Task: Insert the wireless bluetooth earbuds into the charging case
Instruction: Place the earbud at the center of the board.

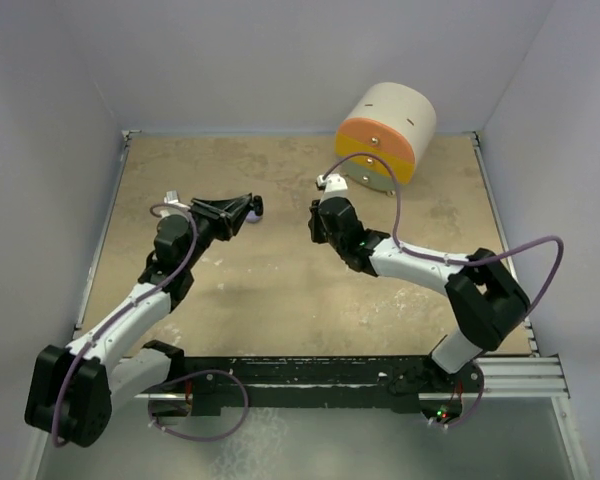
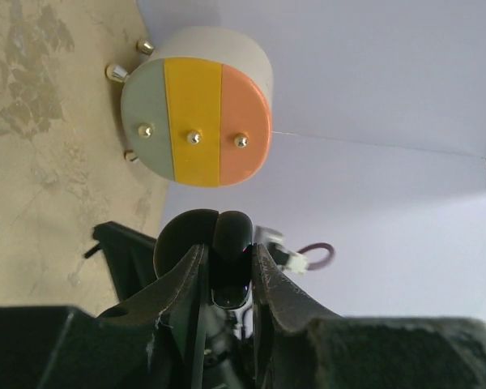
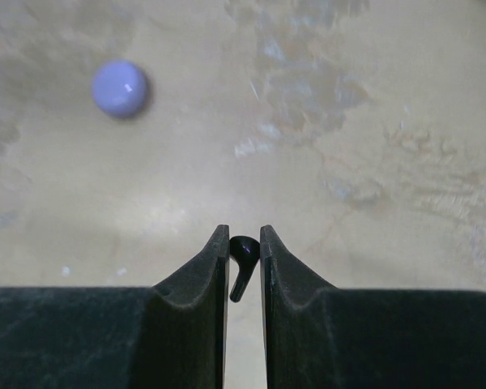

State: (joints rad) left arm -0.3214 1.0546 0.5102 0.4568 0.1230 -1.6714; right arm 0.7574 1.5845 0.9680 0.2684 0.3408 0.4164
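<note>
My left gripper [image 2: 225, 258] is shut on a black charging case [image 2: 231, 231], a round clamshell with its lid open, held up off the table; it also shows in the top view [image 1: 246, 209]. My right gripper [image 3: 243, 243] is shut on a tiny black comma-shaped earbud [image 3: 241, 253], stem pointing back between the fingers, held above the table. In the top view the right gripper [image 1: 318, 222] faces the left one across a small gap. A lavender ball [image 3: 120, 87] lies on the table beyond the right gripper. The other earbuds are out of view.
A cream cylinder with an orange, yellow and grey striped face [image 1: 385, 135] lies at the back right by the wall; it also shows in the left wrist view [image 2: 196, 121]. White walls enclose the tan table [image 1: 280, 300] on three sides.
</note>
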